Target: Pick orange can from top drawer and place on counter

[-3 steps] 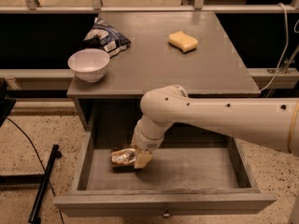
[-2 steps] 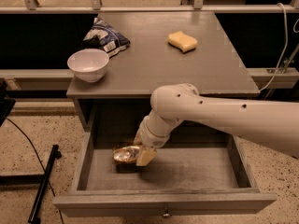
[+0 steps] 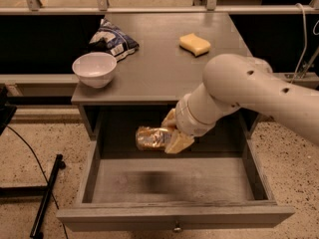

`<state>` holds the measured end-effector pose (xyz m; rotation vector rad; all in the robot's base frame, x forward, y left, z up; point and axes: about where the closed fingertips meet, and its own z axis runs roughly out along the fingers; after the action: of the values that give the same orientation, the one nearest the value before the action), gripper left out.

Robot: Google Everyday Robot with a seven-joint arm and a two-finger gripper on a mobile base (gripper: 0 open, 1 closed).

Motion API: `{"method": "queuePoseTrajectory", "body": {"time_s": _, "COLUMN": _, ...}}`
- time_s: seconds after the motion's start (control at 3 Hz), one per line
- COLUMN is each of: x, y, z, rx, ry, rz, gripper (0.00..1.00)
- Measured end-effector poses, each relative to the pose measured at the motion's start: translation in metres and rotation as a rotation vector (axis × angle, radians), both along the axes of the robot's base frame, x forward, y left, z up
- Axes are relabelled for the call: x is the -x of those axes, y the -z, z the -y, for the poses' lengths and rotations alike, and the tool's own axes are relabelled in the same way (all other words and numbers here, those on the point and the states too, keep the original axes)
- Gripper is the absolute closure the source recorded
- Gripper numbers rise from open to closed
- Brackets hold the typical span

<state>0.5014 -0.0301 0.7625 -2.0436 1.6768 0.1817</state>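
Observation:
The orange can lies sideways in my gripper, lifted above the floor of the open top drawer. Its shadow falls on the drawer floor below. My gripper's pale fingers are shut on the can's right end, just in front of and below the counter's front edge. The counter is the grey top of the cabinet. My white arm reaches in from the right, over the drawer's right side.
On the counter stand a white bowl at the front left, a dark blue-white snack bag behind it, and a yellow sponge at the back right. A black stand leg lies on the floor to the left.
My gripper has lifted the can off the drawer floor and carried it up and to the right, toward the counter's front edge. The arm has swung to the right.

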Motion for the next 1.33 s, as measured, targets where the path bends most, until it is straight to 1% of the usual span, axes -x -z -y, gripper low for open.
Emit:
{"method": "queuePoseTrajectory", "body": {"time_s": 0.33, "x": -0.001, "y": -0.058, "z": 0.035, "rx": 0.010, "ry": 0.018, "rz": 0.082, "gripper": 1.00}}
{"method": "queuePoseTrajectory", "body": {"time_s": 0.67, "x": -0.010, "y": -0.102, "z": 0.067, "rx": 0.000, "ry": 0.020, "rz": 0.131, "gripper": 1.00}}
{"method": "queuePoseTrajectory", "body": {"time_s": 1.0, "x": -0.031, "y": -0.130, "z": 0.102, "rx": -0.016, "ry": 0.068, "rz": 0.162, "gripper": 1.00}}
{"method": "queuePoseTrajectory", "body": {"time_s": 1.33, "x": -0.058, "y": -0.138, "z": 0.127, "rx": -0.014, "ry": 0.120, "rz": 0.170, "gripper": 1.00}}
